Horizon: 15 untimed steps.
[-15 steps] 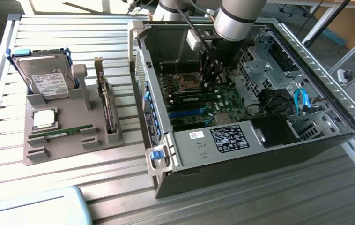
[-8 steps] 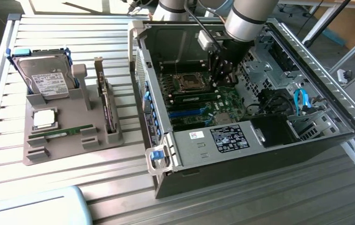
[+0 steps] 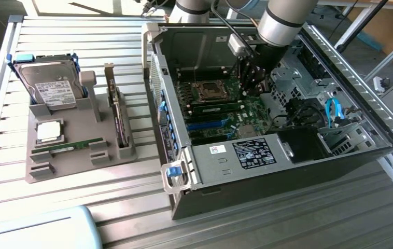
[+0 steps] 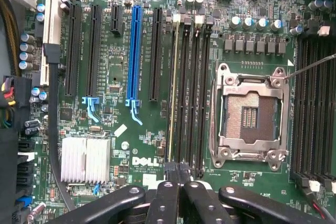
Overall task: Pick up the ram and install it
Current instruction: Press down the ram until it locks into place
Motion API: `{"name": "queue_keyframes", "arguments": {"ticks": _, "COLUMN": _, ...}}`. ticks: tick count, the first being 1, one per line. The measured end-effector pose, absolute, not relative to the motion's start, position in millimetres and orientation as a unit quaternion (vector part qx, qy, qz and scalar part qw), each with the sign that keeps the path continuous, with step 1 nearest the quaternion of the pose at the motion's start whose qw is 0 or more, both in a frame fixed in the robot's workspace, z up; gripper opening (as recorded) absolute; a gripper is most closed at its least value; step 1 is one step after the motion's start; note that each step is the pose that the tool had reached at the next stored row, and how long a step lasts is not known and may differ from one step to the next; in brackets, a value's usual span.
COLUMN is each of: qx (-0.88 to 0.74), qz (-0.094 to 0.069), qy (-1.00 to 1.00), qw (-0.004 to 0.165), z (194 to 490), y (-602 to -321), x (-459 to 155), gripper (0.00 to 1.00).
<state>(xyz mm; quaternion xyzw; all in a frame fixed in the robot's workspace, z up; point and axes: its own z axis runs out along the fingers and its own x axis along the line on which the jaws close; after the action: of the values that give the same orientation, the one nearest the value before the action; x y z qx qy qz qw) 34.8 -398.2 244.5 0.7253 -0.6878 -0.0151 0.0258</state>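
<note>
Fingers (image 4: 169, 179) pressed together (nothing visibly held) hover over the motherboard (image 4: 121, 129), at the ram (image 4: 171, 93) seated edge-on in 1 memory slot (image 4: 185, 93).

Silver-grey arm (image 3: 284, 21), black cables, black fingers (image 4: 169, 198).

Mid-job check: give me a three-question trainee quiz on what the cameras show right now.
1. True or false: a thin green ram stick lies on the grey plastic tray.
2. Where is the black gripper? A: over the tray. B: inside the open black computer case, above the green motherboard. C: outside the case, over the table slats.
3. Fill in: the gripper's jaws are ___.

Key: 1 true; 2 B; 3 shut.
</note>
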Motion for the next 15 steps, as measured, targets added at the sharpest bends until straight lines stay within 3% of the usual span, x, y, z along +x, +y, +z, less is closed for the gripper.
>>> {"name": "queue_keyframes", "arguments": {"ticks": 15, "qx": 0.725, "qz": -0.018, "qy": -0.688, "qw": 0.028, "z": 229.8, "y": -398.1, "x": 34.8, "gripper": 0.11}}
